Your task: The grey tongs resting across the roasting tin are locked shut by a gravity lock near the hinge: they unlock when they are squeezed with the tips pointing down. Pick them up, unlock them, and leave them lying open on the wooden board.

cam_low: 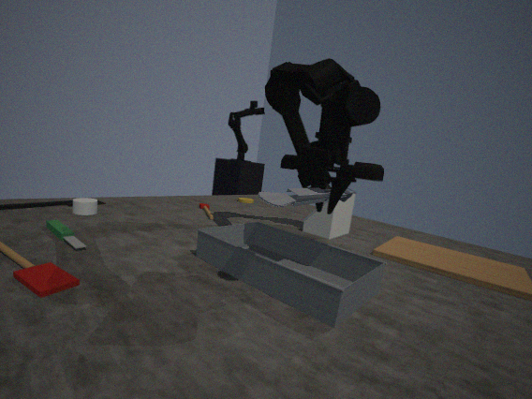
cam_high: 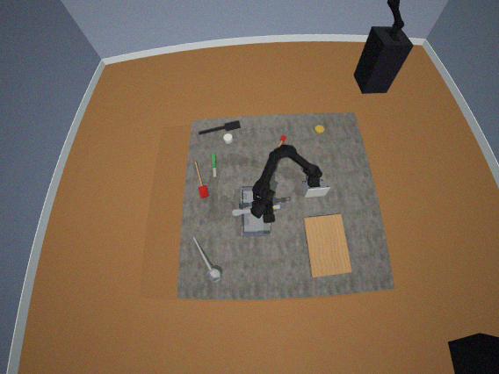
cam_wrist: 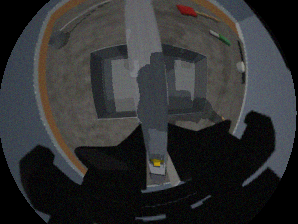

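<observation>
While the arm arches high and folds down at the elbow, the gripper hangs above the roasting tin, fingers pointing down and clamped narrowly on the grey tongs, which lie roughly level in the air, seemingly closed.

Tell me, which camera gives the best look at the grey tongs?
The wrist view: the tongs run straight out from the hand gripping them, above the roasting tin. The exterior view shows them lifted, side-on and dim. From the top, the arm hides their middle.
</observation>
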Tool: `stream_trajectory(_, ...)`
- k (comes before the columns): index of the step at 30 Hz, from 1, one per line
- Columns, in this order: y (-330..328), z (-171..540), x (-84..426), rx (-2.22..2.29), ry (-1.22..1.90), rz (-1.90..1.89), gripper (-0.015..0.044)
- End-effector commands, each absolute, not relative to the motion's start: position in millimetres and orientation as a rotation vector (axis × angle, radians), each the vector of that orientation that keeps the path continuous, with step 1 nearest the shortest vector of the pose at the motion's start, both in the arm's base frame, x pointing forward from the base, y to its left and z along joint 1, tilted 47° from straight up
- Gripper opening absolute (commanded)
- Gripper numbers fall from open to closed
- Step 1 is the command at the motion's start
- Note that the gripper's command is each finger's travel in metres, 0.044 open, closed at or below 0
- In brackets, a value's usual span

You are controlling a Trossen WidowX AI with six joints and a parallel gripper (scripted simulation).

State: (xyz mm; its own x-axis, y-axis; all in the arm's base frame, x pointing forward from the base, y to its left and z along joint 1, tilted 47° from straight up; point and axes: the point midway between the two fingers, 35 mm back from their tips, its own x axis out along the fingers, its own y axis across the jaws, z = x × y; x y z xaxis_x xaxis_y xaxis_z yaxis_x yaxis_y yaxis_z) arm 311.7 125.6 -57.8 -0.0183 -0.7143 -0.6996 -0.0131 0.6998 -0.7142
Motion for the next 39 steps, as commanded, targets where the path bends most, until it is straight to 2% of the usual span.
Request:
stream_trajectory(1, 146, -65, 306, -0.559, 1.47, -0.666, -0.015)
stream_trajectory(26, 253, -128, 223, -0.14, 1.213, -1.029, -0.015)
stream_trajectory(39, 270, -139, 199, -0.051, 1.149, -1.095, -0.015)
